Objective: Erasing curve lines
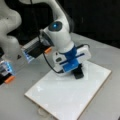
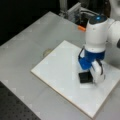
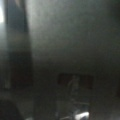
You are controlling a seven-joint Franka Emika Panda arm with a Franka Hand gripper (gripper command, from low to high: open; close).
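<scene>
A white board (image 1: 62, 97) (image 2: 60, 67) lies flat on the grey table in both front views. My gripper (image 1: 77, 73) (image 2: 86, 78) points down over the board's far part, shut on a black eraser block (image 1: 78, 74) (image 2: 85, 77) that rests on the board's surface. The curve lines do not show anywhere on the board; the white surface around the eraser looks plain. The wrist view is dark, with only a dim rectangular shape (image 3: 75, 81) low in the middle.
The grey table (image 2: 30, 40) surrounds the board. A small round mark (image 2: 47, 52) (image 1: 41, 110) sits just off one board edge. Equipment with orange parts (image 1: 10, 79) (image 2: 81, 28) stands by the arm's base. A dark perforated surface (image 2: 15, 107) borders the table.
</scene>
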